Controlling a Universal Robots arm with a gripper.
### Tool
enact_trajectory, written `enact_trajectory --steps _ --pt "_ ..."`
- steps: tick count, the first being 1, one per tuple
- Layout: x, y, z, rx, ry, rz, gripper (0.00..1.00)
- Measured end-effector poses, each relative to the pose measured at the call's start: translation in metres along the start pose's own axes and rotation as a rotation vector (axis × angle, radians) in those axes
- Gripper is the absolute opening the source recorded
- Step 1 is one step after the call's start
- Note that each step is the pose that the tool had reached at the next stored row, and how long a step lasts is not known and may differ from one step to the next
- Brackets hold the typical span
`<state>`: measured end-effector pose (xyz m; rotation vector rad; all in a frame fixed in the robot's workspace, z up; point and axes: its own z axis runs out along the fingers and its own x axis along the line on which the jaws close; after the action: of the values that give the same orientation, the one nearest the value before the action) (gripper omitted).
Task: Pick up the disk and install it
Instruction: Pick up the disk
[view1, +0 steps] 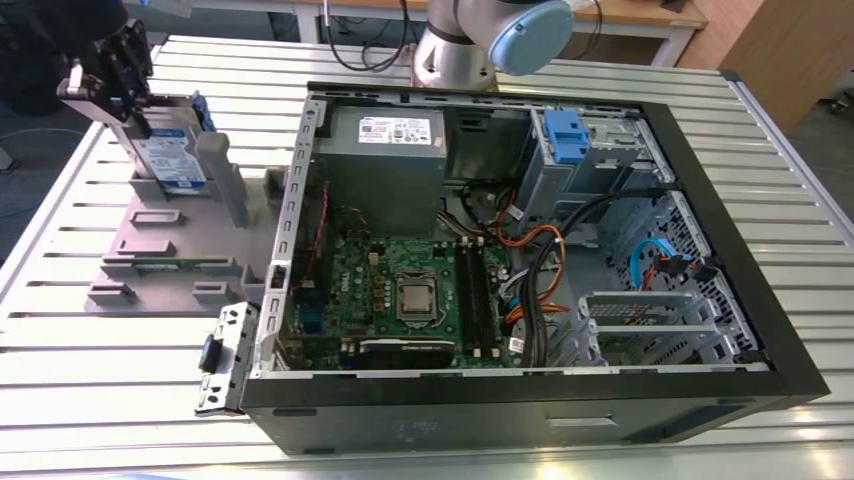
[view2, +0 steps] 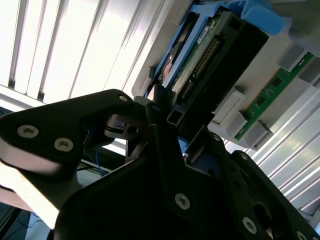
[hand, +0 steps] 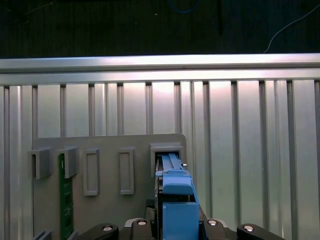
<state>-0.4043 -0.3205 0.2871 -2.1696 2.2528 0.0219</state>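
At the exterior view's left, one gripper (view1: 131, 112) grips the top of the one disk (view1: 171, 160), which stands upright in one grey stand (view1: 167, 250). To the right lies one open computer case (view1: 787, 340) with one blue-tabbed drive cage (view1: 567, 135).

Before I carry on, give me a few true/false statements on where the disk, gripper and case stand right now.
1. The disk stands upright in the grey stand, outside the computer case. True.
2. The case is open on top, and its motherboard shows. True.
3. The gripper hangs over the motherboard. False: it is at the disk, above the stand at the exterior view's left.
4. The disk is already installed inside the case. False: it is in the stand, well apart from the drive cage.
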Motion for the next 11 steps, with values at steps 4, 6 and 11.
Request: enact_trajectory --steps 4,6,11 --pt "0.0 0.0 -0.0009 -0.0001 0.0 0.0 0.36" --pt "0.0 0.0 -0.0029 -0.0001 0.0 0.0 0.36" --pt "-0.0001 0.0 -0.0054 -0.0002 0.0001 0.0 0.36"
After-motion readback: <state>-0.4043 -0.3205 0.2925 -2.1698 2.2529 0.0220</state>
